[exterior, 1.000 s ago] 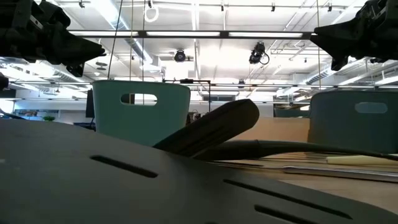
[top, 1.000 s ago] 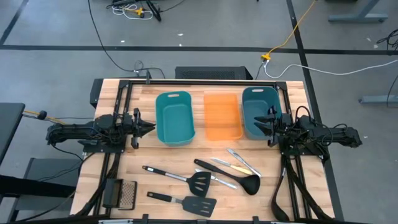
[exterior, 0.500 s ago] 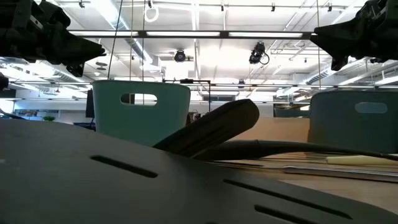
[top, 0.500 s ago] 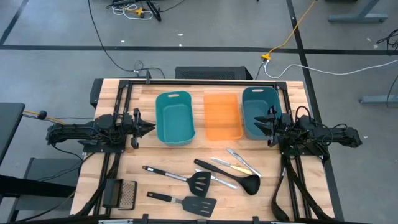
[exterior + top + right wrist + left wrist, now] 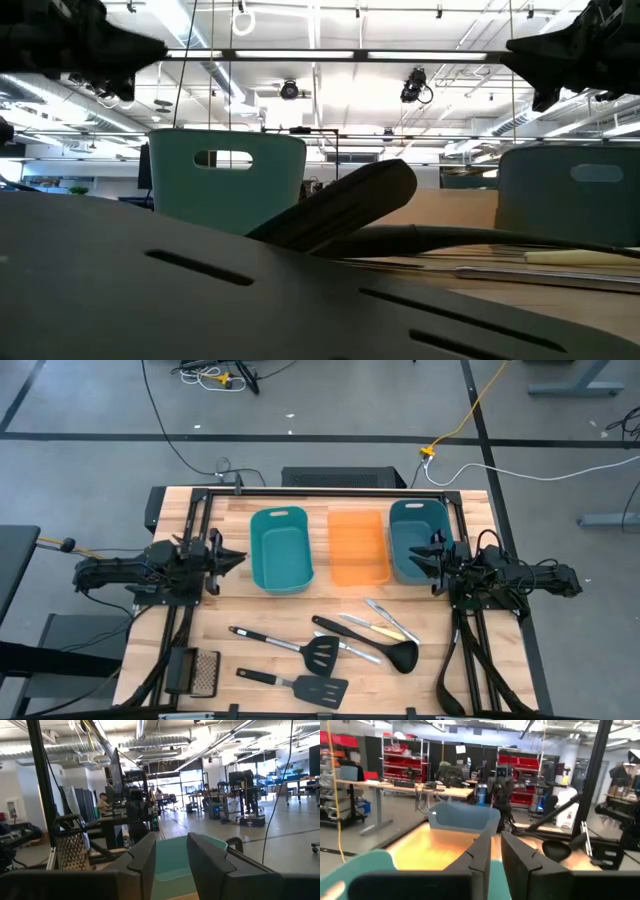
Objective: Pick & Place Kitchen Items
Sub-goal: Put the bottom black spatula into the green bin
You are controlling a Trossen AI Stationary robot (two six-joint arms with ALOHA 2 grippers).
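Note:
Two black slotted spatulas [image 5: 320, 653] [image 5: 322, 688], a black ladle [image 5: 400, 656], silver table knives [image 5: 357, 622] and a small yellow-handled knife [image 5: 390, 630] lie flat on the table's near half. My left gripper [image 5: 240, 557] hovers empty at the left of the teal bin [image 5: 281, 548], its fingers close together; it also shows in the left wrist view [image 5: 495, 847]. My right gripper [image 5: 412, 557] hovers empty over the dark teal bin [image 5: 415, 535], its fingers partly open; it also shows in the right wrist view [image 5: 171, 851].
An orange bin [image 5: 358, 547] stands between the two teal bins at mid-table. A small black-framed mesh grater [image 5: 205, 672] lies at the near left. In the low view a spatula [image 5: 340, 210] fills the foreground. Bare wood shows around the utensils.
My left gripper has risen a little beside the teal bin; its fingers show no change. The right arm and the utensils have kept still.

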